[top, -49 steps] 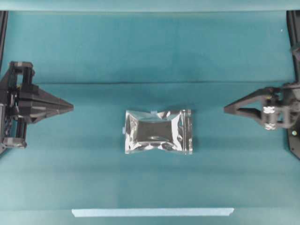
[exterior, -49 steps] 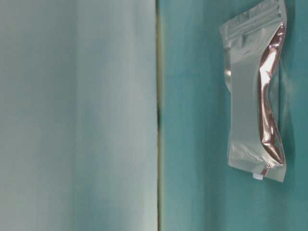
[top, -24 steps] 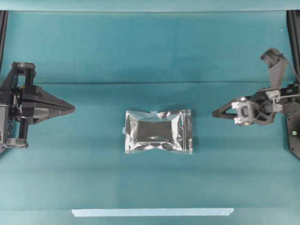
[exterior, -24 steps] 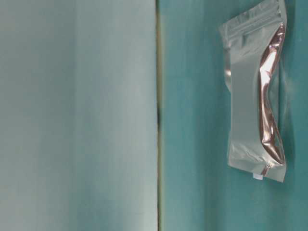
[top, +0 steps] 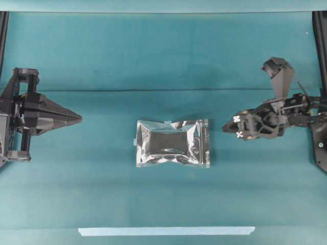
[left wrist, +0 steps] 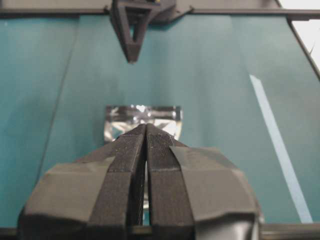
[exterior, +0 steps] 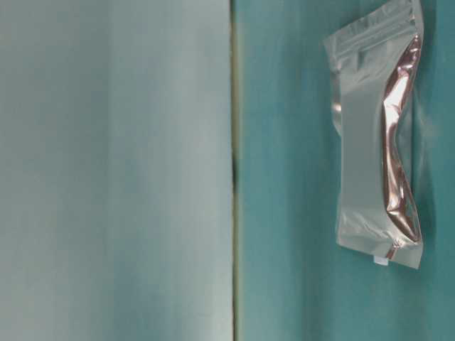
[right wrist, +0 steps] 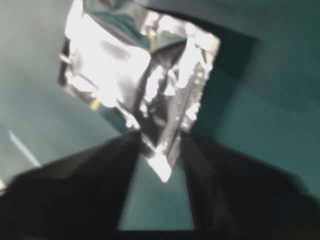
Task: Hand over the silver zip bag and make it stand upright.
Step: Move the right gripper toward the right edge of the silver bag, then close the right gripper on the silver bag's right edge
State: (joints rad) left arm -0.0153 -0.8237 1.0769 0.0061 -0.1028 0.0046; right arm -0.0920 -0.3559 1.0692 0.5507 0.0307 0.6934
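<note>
1 silver zip bag (top: 172, 143), 2 pincers

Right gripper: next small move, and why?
Probably ease the right gripper on toward the near sealed edge of the silver zip bag, then lower to straddle it. Its jaws stand open and aim at the bag across a gap, touching nothing; the bag lies flat. The left gripper waits shut.

Teal table (top: 102, 51); silver zip bag (top: 172, 143); tape strip (top: 166, 231)
</note>
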